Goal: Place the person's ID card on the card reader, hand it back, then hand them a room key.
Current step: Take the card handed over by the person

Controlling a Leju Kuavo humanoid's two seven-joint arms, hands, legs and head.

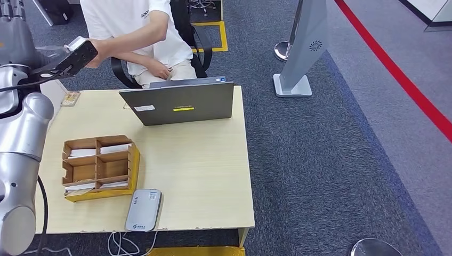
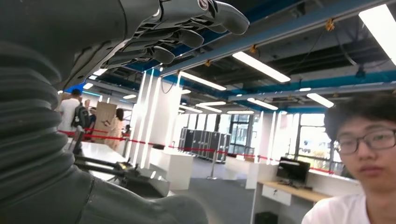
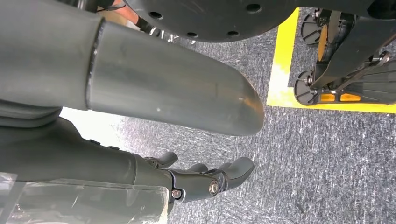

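Observation:
My left hand (image 1: pixel 74 57) is raised at the table's far left corner, reaching toward the seated person's hand (image 1: pixel 96 60), which is right against it. In the left wrist view my left hand (image 2: pixel 177 32) has its fingers spread above the thumb (image 2: pixel 154 210), with nothing between them. The grey card reader (image 1: pixel 144 209) lies at the table's near edge. Beside it stands a cardboard organizer (image 1: pixel 98 166) with white key cards in its slots. My right hand (image 3: pixel 205 179) hangs over the carpet, fingers loosely bent and apart from the thumb, holding nothing.
A grey laptop (image 1: pixel 181 102) stands open at the table's far side, facing the person in the white shirt (image 1: pixel 138 26). A small tan flat item (image 1: pixel 70 98) lies at the far left edge. A sign stand (image 1: pixel 298 58) is on the carpet to the right.

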